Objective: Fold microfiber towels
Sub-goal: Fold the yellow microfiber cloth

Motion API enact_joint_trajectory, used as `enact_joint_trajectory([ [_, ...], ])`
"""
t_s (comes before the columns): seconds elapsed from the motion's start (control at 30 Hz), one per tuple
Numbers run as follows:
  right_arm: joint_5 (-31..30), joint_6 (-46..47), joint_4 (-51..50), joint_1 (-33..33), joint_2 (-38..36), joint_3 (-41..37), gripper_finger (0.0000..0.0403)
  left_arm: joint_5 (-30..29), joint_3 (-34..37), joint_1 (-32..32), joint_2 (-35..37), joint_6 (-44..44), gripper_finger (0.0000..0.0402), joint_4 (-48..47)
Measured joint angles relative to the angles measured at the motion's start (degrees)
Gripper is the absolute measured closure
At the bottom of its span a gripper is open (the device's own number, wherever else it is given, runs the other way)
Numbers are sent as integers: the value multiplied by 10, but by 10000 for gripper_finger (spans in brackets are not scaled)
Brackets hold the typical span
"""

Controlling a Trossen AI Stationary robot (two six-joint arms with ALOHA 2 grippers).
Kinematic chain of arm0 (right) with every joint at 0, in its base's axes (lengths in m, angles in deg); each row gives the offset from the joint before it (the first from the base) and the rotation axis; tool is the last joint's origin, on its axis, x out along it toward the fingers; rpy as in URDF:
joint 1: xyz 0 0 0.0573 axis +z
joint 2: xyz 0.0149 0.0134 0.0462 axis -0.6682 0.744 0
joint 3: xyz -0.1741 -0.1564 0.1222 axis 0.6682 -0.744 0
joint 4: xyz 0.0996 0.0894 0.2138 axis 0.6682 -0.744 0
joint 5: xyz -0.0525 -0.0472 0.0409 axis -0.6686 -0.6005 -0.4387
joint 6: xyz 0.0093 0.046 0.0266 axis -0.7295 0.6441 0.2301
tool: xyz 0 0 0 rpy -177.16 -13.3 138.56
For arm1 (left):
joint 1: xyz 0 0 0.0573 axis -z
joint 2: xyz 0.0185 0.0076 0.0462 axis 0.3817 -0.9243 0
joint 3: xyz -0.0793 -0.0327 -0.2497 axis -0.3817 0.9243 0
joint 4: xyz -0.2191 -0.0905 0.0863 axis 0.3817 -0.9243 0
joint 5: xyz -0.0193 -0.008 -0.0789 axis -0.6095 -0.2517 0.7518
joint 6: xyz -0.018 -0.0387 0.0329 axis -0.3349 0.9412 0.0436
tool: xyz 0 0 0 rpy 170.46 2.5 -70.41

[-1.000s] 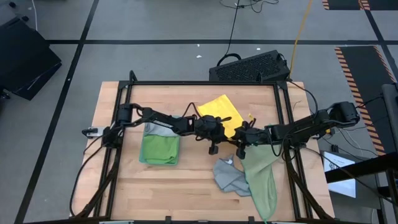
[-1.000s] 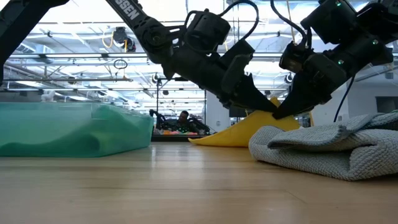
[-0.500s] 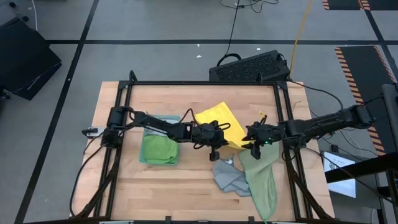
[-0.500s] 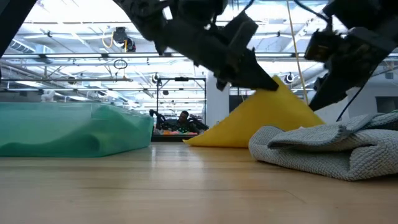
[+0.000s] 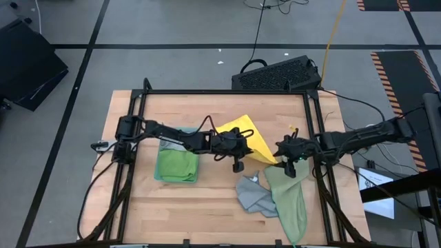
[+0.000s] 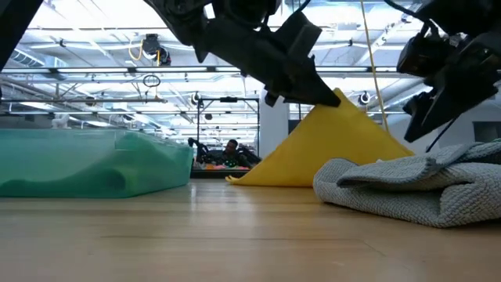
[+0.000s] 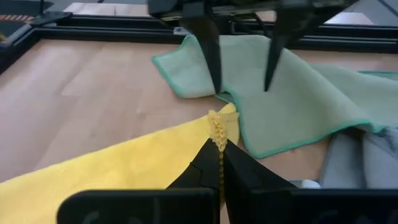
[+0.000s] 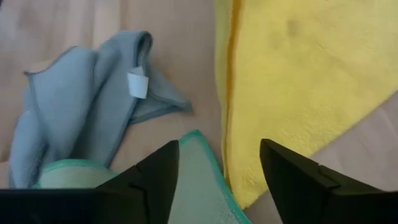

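Note:
A yellow towel (image 5: 242, 131) stands like a tent in the middle of the table, and my left gripper (image 6: 333, 97) is shut on its raised corner. My right gripper (image 5: 282, 154) hangs open just to the right of that corner, clear of the yellow cloth. Below its fingers lies a sage towel (image 8: 194, 186) with a teal hem. This sage towel (image 5: 290, 196) runs to the table's near edge. A crumpled grey-blue towel (image 5: 252, 195) lies beside it. Folded green towels (image 5: 176, 165) are stacked at the left. My left gripper pinches the yellow towel's puckered corner (image 7: 217, 126) between its two fingertips; one layer or several, I cannot tell. The fingers slant down from the table's left. The cloth slopes down from the held corner, and its lower edge (image 6: 266, 178) rests on the table.
A black frame (image 5: 224, 91) borders the tabletop. A dark keyboard-like box (image 5: 277, 72) sits beyond the far edge. Bare wood (image 5: 200, 207) shows at the near left, and in the low view the grey-blue towel (image 6: 407, 189) lies in front of the yellow one.
My right gripper has let go of the yellow towel, opened and drawn back toward the table's right edge, rising a little. My left gripper has risen with the corner it holds. The yellow towel has gone from nearly flat to a tall tent, its lower edge still on the table.

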Motion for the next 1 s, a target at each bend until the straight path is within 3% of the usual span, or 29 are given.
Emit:
enact_joint_trajectory([
  [0.13, -44, 29, 26, 14, 24, -15, 169, -17, 0, -7, 0, 8, 399, 1],
  [0.3, -77, 52, 95, 33, 55, -48, 178, -24, 0, -17, 0, 27, 399, 1],
  [0.43, -119, 54, 144, 44, 79, -67, 199, -24, 0, -20, 0, 30, 400, 0],
  [1.0, -166, 111, 146, 78, 115, -106, 313, -24, 0, -20, 0, 32, 395, -6],
])
